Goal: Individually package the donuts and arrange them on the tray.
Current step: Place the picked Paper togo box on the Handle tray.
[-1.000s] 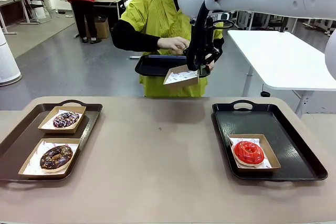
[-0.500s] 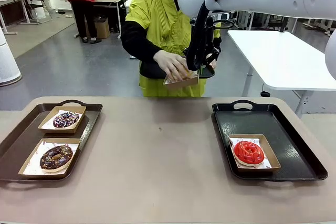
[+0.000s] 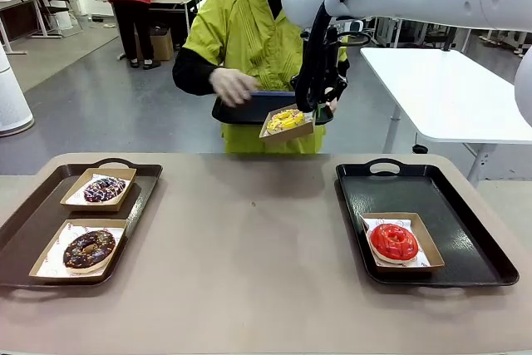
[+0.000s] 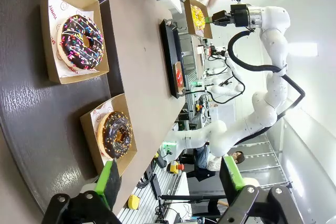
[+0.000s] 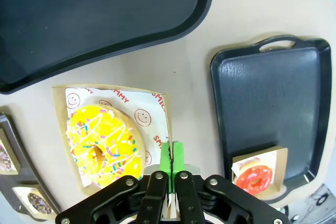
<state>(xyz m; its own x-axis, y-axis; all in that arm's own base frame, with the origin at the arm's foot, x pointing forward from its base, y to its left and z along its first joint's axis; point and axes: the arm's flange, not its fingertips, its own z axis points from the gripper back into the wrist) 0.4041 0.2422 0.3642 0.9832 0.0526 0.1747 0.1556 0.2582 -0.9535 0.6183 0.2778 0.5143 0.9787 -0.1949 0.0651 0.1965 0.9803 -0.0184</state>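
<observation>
While the right gripper (image 5: 171, 165) hangs up in the air over the far edge of the table (image 3: 249, 239), its two green fingers are pinched tight on the side wall of a little cardboard box (image 5: 157, 106). In that box sits the yellow donut (image 3: 286, 119) with sprinkles. A person in a yellow-green top stands just behind it, holding a dark tray (image 3: 249, 108) with one hand (image 3: 233, 86) up near the box.

The red donut (image 3: 393, 241) lies in its own box on the black tray (image 3: 465, 230) at the robot's right. On the brown tray (image 3: 33, 222) at the robot's left are two more boxes. The chocolate donut (image 3: 104, 189) with many-coloured sprinkles is in the far box, and the chocolate donut (image 3: 89, 248) with golden sprinkles is in the near one.

The left gripper (image 4: 170, 179) floats off to the side of the brown tray. Its fingers are wide apart with nothing between them.
</observation>
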